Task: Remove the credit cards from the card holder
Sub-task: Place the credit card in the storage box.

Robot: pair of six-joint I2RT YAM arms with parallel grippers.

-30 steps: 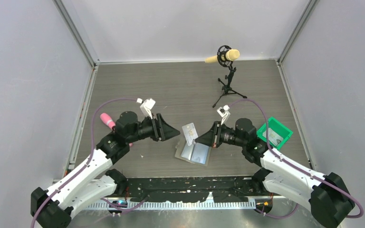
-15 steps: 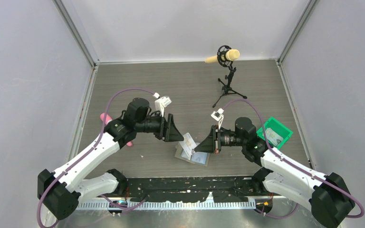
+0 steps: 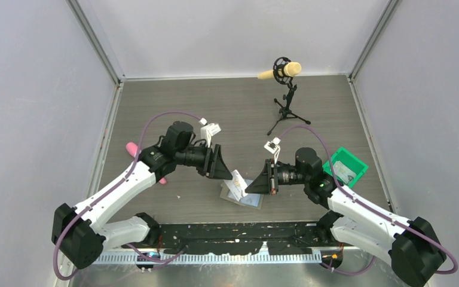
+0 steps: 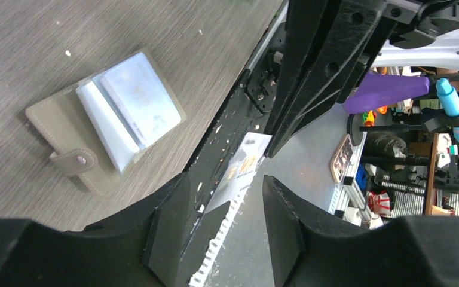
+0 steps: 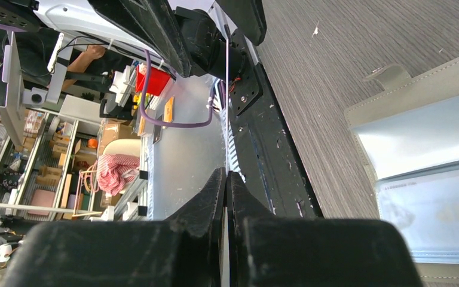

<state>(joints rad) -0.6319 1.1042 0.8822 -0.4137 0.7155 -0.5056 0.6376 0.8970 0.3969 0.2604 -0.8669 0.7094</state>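
On the surface [image 3: 227,113], the left end effector [image 3: 227,172] was spread wide, the right end effector [image 3: 246,188] was pinched on one credit card [image 3: 237,180] just beyond the left fingers, above the open card holder [image 3: 245,197] lying near-centre.

Left tool [image 3: 226,171] moved in, straddling the card [image 3: 237,180].
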